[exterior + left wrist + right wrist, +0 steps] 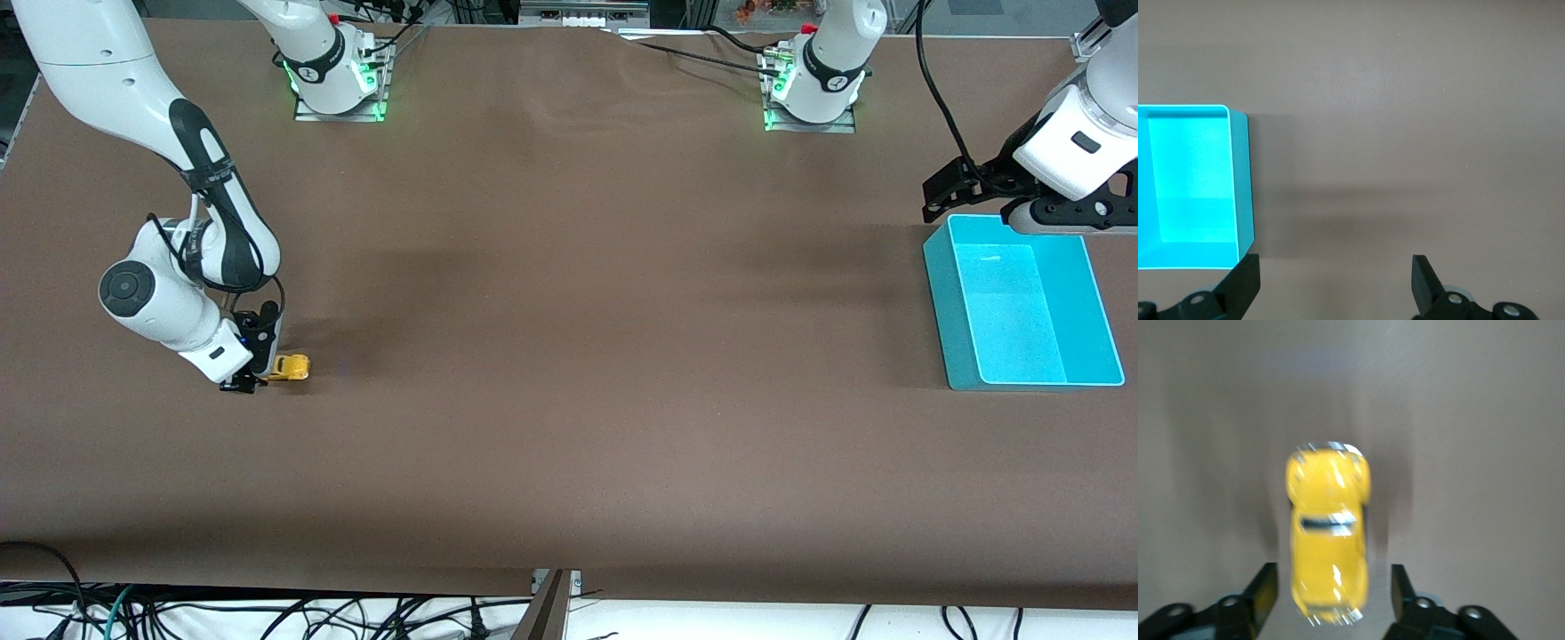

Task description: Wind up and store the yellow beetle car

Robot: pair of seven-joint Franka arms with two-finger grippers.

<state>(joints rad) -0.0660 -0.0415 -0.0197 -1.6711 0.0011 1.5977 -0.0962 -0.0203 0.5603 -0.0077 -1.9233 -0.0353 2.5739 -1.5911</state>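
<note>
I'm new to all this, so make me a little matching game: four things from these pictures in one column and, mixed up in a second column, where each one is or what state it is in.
Things:
1. small rounded yellow toy car
2. rectangular turquoise plastic bin
3. left gripper
4. right gripper

States:
A. standing empty at the left arm's end of the table
B. open, low over the table, with the car's rear between its fingers
C. open, waiting over the bin's edge
D. on the brown table, at the right arm's end

Pairs: 1-D, 2-A, 3-C, 4-B
</note>
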